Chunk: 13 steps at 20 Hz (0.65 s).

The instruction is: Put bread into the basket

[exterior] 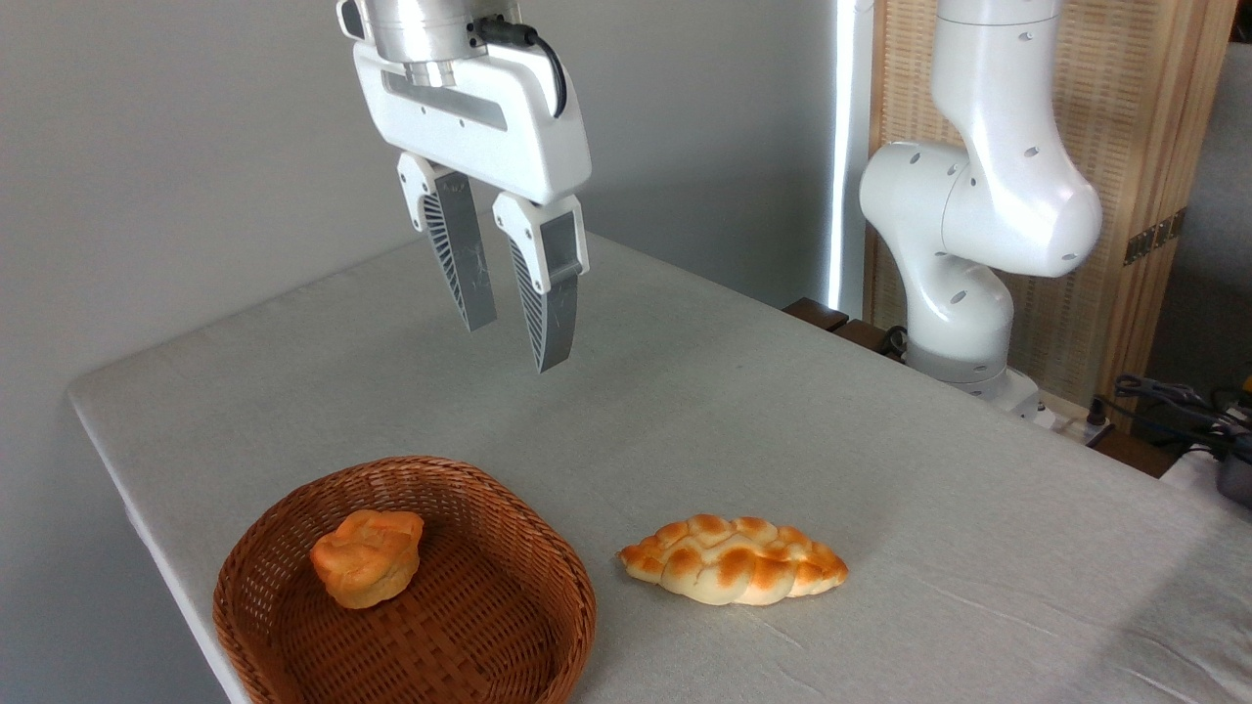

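Bread [367, 558] sits inside the basket [548, 587], on the woven floor toward the left-rear part, tipped somewhat on its side so the deep orange cracked top faces up and to the left. It looks to rest near the inner wall on that side; whether it touches the wall I cannot tell.

Basket stands at the near-left corner of the table [685, 411], close to the table's left edge, reddish-brown wicker, shallow, rim rounded at the corners.

Gripper [514, 342] hangs in the air well above the table, behind the basket and a little to its right — nothing between the fingers [548, 303]. The two ribbed fingers point down and slightly right, spread apart by a wide gap, so the tool is open and empty. A black cable runs across the top of the white gripper body.

Braided loaf [734, 559] lies flat on the cloth just right of the basket, apart from it, long axis running left to right, pale with orange-brown patches.

Arm base [963, 323] stands at the far right edge of the table — white, jointed, rising out of view at the top. A wooden slatted screen [1144, 137] stands behind it. Cables [1174, 396] lie at the far right.
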{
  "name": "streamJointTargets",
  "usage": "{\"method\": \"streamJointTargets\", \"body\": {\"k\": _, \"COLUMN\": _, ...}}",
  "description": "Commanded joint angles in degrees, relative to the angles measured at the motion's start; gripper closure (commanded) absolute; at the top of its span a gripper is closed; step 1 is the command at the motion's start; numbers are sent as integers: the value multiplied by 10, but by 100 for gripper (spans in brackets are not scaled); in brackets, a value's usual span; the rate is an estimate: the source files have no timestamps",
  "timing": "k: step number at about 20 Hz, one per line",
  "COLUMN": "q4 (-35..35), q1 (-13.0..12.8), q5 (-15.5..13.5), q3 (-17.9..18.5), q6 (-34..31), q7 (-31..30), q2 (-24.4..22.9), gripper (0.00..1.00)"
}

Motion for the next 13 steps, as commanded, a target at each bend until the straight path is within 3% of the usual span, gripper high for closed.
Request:
{"method": "streamJointTargets", "body": {"k": 1, "q4": 5, "q1": -21, "q5": -7, "q3": 19, "q6": 20, "q7": -6, "q2": 10, "gripper": 0}}
{"method": "streamJointTargets", "body": {"k": 13, "q4": -5, "q1": -28, "q5": -6, "q3": 23, "q6": 18, "q7": -6, "q2": 9, "gripper": 0}}
